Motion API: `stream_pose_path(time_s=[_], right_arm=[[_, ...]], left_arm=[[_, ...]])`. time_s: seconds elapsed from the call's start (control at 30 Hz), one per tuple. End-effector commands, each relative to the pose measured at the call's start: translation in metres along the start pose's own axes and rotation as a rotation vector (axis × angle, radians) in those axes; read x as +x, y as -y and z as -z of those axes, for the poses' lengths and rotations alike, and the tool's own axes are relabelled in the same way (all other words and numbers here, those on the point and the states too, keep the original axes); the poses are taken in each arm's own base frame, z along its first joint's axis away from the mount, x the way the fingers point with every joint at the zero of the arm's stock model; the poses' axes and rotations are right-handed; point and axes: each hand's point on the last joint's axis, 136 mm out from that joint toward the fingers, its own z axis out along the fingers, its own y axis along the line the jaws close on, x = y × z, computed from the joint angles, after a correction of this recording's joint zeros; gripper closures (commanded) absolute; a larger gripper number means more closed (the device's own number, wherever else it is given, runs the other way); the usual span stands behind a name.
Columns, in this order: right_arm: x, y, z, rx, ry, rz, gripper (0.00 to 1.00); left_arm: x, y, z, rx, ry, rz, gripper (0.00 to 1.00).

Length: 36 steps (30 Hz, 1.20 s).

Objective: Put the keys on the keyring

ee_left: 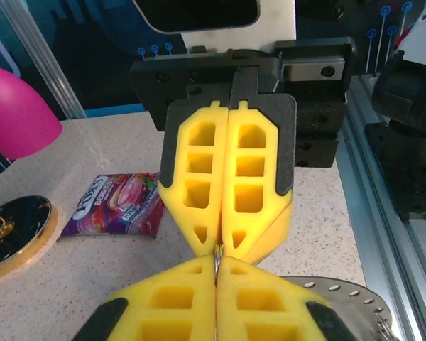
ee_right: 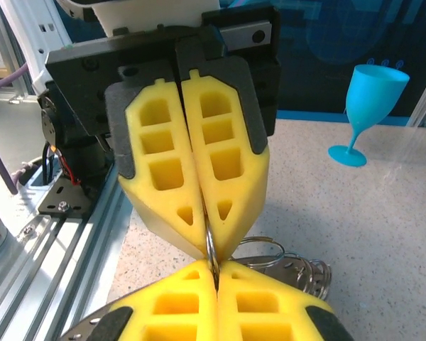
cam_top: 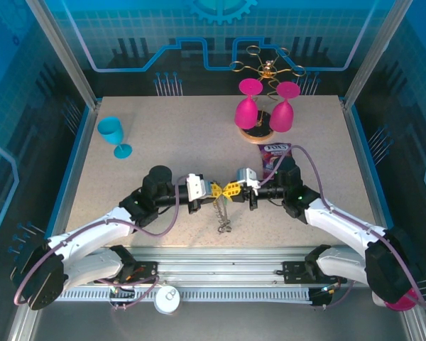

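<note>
1. Seeing silvery links [cam_top: 224, 219] trail from the pinch point toward my near edge, long axis running near to far.
2. Left gripper [cam_top: 220, 190] and right gripper [cam_top: 231, 190] meet tip to tip mid-table, equally close. Both are clamped on the thin keyring [ee_right: 210, 249] wire, as I read it.
3. Wrists level, forearms angled inward.

Left tool [cam_top: 219, 190], right tool [cam_top: 233, 189]: closed, tip-to-tip

surface: speckled beige table [cam_top: 163, 142] | walls: blue circuit-patterned panels [cam_top: 128, 35] | frame: aluminium posts [cam_top: 65, 57] | light: bright, even
</note>
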Motion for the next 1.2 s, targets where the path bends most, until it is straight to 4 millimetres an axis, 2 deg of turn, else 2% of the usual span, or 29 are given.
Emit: stream_pose_path(time_s=[0.0,0.13,0.27,0.37,0.43,0.53,0.57,0.67,0.77,1.0,1.1,1.17], right_arm=[[-0.004,-0.001,0.000,0.000,-0.105,0.047,1.00],[0.005,-0.013,-0.001,-0.040,-0.335,0.129,1.00],[0.001,-0.021,-0.007,-0.088,-0.484,0.189,1.00],[-0.016,-0.021,-0.012,-0.081,-0.453,0.211,1.00],[-0.028,-0.015,-0.011,-0.035,-0.378,0.200,0.98],[-0.037,-0.003,-0.001,0.025,-0.219,0.122,0.72],[-0.031,-0.001,0.003,0.038,-0.184,0.089,0.66],[-0.018,0.003,0.008,0.047,-0.118,0.028,0.62],[-0.010,0.003,0.006,0.035,-0.098,-0.005,0.61],[-0.008,0.000,-0.001,-0.016,-0.060,-0.040,0.60],[-0.007,0.001,-0.003,-0.020,-0.055,-0.042,0.67],[-0.008,0.002,-0.004,-0.023,-0.052,-0.039,0.77]], left_arm=[[-0.009,-0.006,-0.001,-0.020,-0.025,-0.045,0.87],[0.014,-0.015,-0.002,-0.044,-0.178,-0.042,0.84],[0.029,-0.017,-0.006,-0.029,-0.269,-0.016,0.91],[0.032,-0.016,-0.007,-0.012,-0.291,-0.013,1.00],[0.029,-0.015,-0.006,-0.010,-0.278,-0.025,1.00],[0.017,-0.009,-0.003,-0.004,-0.189,-0.065,1.00],[0.009,-0.007,-0.001,-0.008,-0.139,-0.085,1.00],[-0.003,-0.002,0.002,-0.006,-0.044,-0.108,1.00],[-0.011,0.002,0.004,0.007,0.002,-0.114,1.00],[-0.014,0.004,0.003,0.017,0.021,-0.113,1.00],[-0.017,0.004,0.003,0.017,0.040,-0.112,1.00],[-0.018,0.004,0.003,0.015,0.050,-0.106,1.00]])
